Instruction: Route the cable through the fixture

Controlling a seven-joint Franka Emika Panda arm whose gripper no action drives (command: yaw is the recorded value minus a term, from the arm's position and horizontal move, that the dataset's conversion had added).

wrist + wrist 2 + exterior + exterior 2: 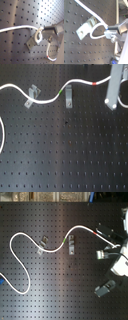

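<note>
We see the cable (pixel 30 238) lying across the black perforated board (pixel 55 287) in both exterior views, snaking from the second exterior view's lower left up, over and right toward the arm (pixel 120 262). Its green band (pixel 66 240) sits just beside the upright clip fixture (pixel 72 244); a second, smaller bracket (pixel 43 244) sits under the cable's dip further toward the second exterior view's left. The red band (pixel 96 231) lies near the arm end of the run.

In the first exterior view the cable (pixel 45 100) crosses only the left bracket and passes just beyond the upright one, green band (pixel 61 90) just left of the fixture (pixel 68 95), red band (pixel 95 84) just beside the white arm (pixel 114 86).

In the second wrist view the gripper (pixel 109 33) pinches a loop of the cable (pixel 94 31), its fingers closed narrow on the cord, next to a metal bracket (pixel 84 28). The first wrist view shows the same: cord (pixel 15 28) curling at a bracket (pixel 33 41), gripper (pixel 46 28) at the loop.

Hard to make out: the gripper tips in both exterior views are blurred, and the cable is cut off at the frame edges.
</note>
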